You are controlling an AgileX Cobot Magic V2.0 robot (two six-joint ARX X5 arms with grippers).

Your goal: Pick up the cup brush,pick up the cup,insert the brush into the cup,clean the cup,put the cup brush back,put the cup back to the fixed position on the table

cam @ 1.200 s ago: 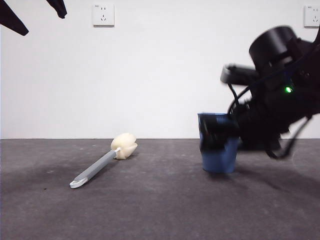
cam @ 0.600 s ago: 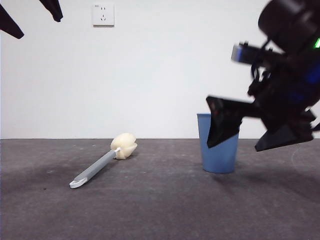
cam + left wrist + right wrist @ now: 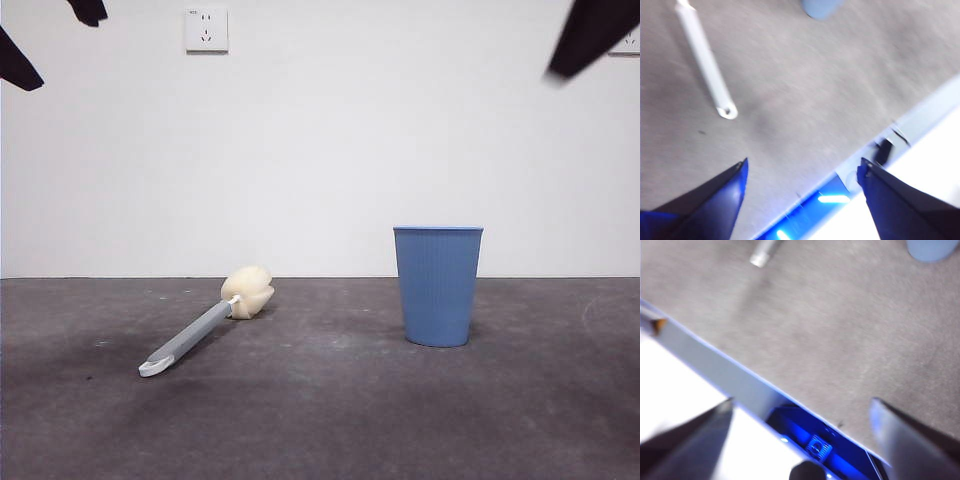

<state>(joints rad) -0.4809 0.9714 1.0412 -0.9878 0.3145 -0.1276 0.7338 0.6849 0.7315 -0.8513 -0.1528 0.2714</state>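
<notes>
The blue ribbed cup (image 3: 437, 285) stands upright on the dark grey table (image 3: 320, 420), right of centre. The cup brush (image 3: 205, 322) lies flat on the table to its left, cream sponge head toward the wall, white looped end toward the front. In the left wrist view the brush handle (image 3: 705, 65) and a part of the cup (image 3: 821, 7) show far below. My left gripper (image 3: 802, 172) is open and empty, high above the table. My right gripper (image 3: 802, 410) is open and empty, also high; the cup (image 3: 932, 249) and the handle's end (image 3: 762, 255) show at its view's edge.
A white wall with two sockets (image 3: 206, 29) stands behind the table. Black arm tips (image 3: 15, 60) show at the top left corner and one (image 3: 590, 35) at the top right. The edge of my own base shows in both wrist views.
The right arm let go of the cup, opened its jaws and rose up and away to the top right corner. The cup stays standing. The left arm tips shifted slightly left.
</notes>
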